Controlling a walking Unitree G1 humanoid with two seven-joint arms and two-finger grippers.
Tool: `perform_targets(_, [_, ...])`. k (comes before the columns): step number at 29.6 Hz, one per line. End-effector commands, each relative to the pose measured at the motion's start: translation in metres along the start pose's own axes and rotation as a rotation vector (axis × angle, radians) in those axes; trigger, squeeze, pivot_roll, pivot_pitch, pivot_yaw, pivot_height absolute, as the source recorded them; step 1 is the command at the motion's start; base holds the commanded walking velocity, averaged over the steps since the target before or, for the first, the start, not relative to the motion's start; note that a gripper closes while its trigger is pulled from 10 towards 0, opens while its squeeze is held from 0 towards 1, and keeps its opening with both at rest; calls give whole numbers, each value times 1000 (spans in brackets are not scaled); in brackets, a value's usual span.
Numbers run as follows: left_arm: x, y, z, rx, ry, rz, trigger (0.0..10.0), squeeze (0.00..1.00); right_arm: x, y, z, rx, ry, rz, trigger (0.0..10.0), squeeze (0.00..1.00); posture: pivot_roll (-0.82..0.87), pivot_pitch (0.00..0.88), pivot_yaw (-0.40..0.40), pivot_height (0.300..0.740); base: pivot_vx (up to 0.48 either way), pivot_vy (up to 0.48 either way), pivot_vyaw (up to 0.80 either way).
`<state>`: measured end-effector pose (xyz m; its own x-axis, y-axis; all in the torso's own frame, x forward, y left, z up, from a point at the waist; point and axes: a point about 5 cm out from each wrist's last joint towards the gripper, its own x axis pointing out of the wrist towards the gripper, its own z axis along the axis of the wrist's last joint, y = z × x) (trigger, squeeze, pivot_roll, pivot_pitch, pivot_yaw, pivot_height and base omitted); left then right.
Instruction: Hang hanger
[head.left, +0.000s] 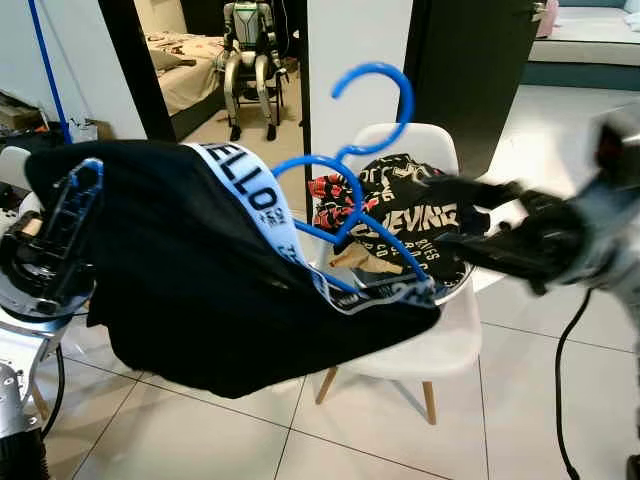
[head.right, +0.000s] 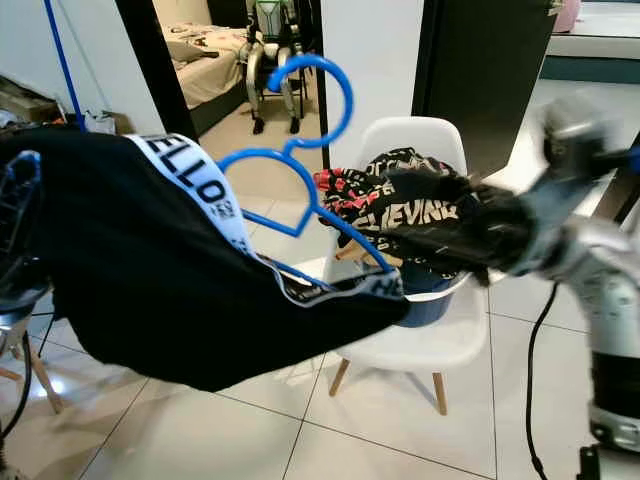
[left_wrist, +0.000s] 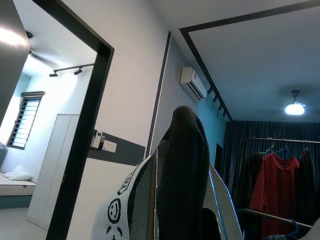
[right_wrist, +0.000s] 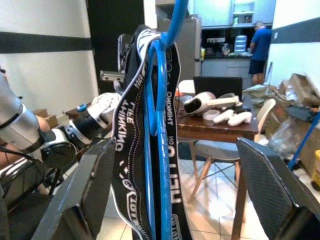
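Standing here on a pale tiled floor (head.left: 200, 430), in a room with white walls and black door frames. Up at 11 o'clock a doorway opens on a bedroom where a second robot (head.left: 250, 60) stands by a bed. Dead center there's a white chair (head.left: 420, 350) on wooden legs, piled with a heap of printed clothes (head.left: 400, 205). The right wrist camera catches a wooden surface (right_wrist: 215, 125) with white controllers and a laptop on it, a person in a blue shirt (right_wrist: 260, 47) back in the kitchen, and boxes stacked off to the side. The left wrist camera looks up at a wall air conditioner (left_wrist: 192, 84) and a rack with a red shirt (left_wrist: 272, 185).

Now the tools. The left tool (head.left: 60, 225) sits at 9 o'clock, gripping a black garment (head.left: 190, 290) with a white lettered band; one finger shows in front of the cloth. The blue hanger (head.left: 345, 190) pokes out of that garment at center, hook pointing up toward 12, over the chair. The right tool (right_wrist: 170, 190) comes in from 3 o'clock, motion-blurred in the head views. Its two black fingers (right_wrist: 87, 192) are spread wide, with the hanger and the banded collar hanging between them, touching neither as far as I can see.
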<state>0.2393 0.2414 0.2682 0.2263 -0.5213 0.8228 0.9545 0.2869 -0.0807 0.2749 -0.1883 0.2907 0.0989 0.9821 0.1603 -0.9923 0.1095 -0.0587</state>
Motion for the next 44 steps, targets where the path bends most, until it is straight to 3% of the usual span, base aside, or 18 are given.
perform_targets(1, [2,-3,-3,-2,22,-18,0,0,11,2,-1,-32,27,16,10000,0,-52,0,30,740,0,0,0])
perform_targets(4, [3,-3,-5,-10,27,-19,0,0,22,0,-4,-33,44,14,10000,0,-52,0,30,740,0,0,0])
perform_targets(5, [4,-4,-9,-18,35,-20,0,0,35,-2,-4,-37,50,3,10000,0,-50,0,30,740,0,0,0])
perform_targets(7, [4,-4,-12,-26,41,-22,0,0,44,-5,-3,-38,49,-15,10000,0,-50,0,28,740,0,0,0])
perform_targets(9, [4,-4,-12,-26,41,-22,0,0,44,-5,-3,-38,49,-15,10000,0,-50,0,28,740,0,0,0])
perform_targets(10, [5,-5,-14,-30,46,-23,0,0,49,-7,-2,-32,44,-29,8980,0,-50,0,27,740,0,0,0])
perform_targets(11, [5,-5,-14,-30,46,-23,0,0,49,-7,-2,-32,44,-29,8980,0,-50,0,27,740,0,0,0])
perform_targets(12, [5,-5,-16,-34,49,-25,0,0,50,-9,-1,-27,41,-42,1569,0,-50,0,28,740,0,0,0])
perform_targets(13, [6,-5,-17,-36,51,-27,0,0,50,-11,-1,-20,40,-52,0,0,-51,0,28,740,0,0,0])
perform_targets(31, [8,-8,-21,-23,87,-39,0,0,48,-13,-9,-11,105,-88,0,0,-54,0,29,740,0,0,0])
perform_targets(32, [8,-8,-23,-23,109,-46,1020,0,48,-13,-9,-10,104,-88,0,0,-56,0,30,740,0,0,0])
perform_targets(33, [8,-8,-23,-23,109,-46,1020,0,48,-13,-9,-10,104,-88,0,0,-56,0,30,740,0,0,0])
perform_targets(34, [7,-8,-25,-31,129,-41,7373,0,47,-13,-9,-9,100,-86,0,0,-56,0,30,740,0,0,0])
perform_targets(35, [6,-8,-27,-36,143,-33,10000,27,47,-12,-9,-8,96,-84,0,0,-56,0,30,740,0,0,0])
perform_targets(37, [6,-8,-27,-36,143,-33,10000,27,47,-12,-9,-8,96,-84,0,0,-56,0,30,740,0,0,0])
perform_targets(38, [5,-5,-28,-36,150,-8,10000,1000,47,-12,-8,-9,88,-85,0,0,-55,0,30,740,0,0,0])
perform_targets(43, [3,2,-25,2,159,49,10000,1000,45,-13,-5,-14,66,-93,0,0,-54,0,30,740,0,0,0])
perform_targets(44, [1,7,-22,42,174,97,10000,1000,43,-14,-3,-17,47,-99,0,0,-52,0,29,740,0,0,0])
